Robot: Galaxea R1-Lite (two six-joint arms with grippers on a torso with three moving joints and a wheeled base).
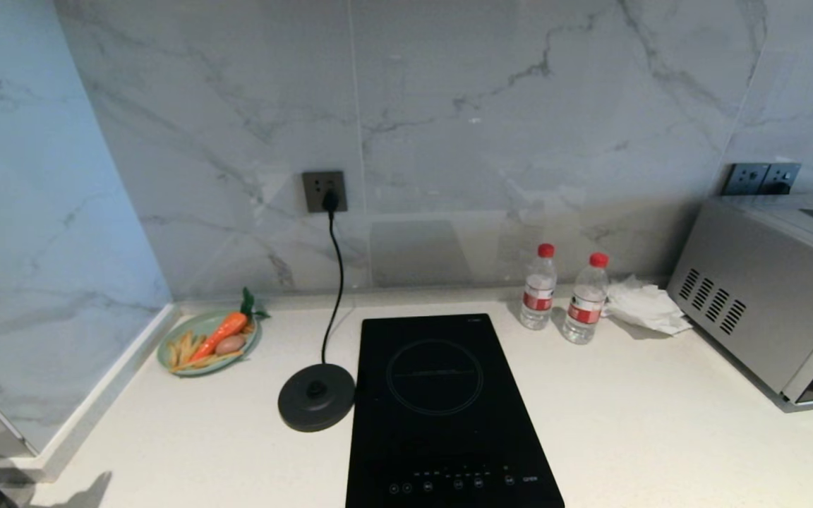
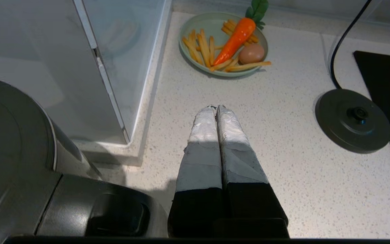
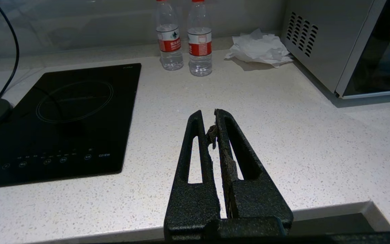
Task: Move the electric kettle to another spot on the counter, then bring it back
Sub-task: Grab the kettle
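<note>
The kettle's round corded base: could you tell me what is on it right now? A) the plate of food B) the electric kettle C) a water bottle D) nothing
D: the base disc lies bare on the counter beside the hob, while the electric kettle shows only in the left wrist view, near the wall corner next to the shut left gripper.

Head overview; 2 low wrist views sharing hob (image 1: pixel 442 402).
</note>
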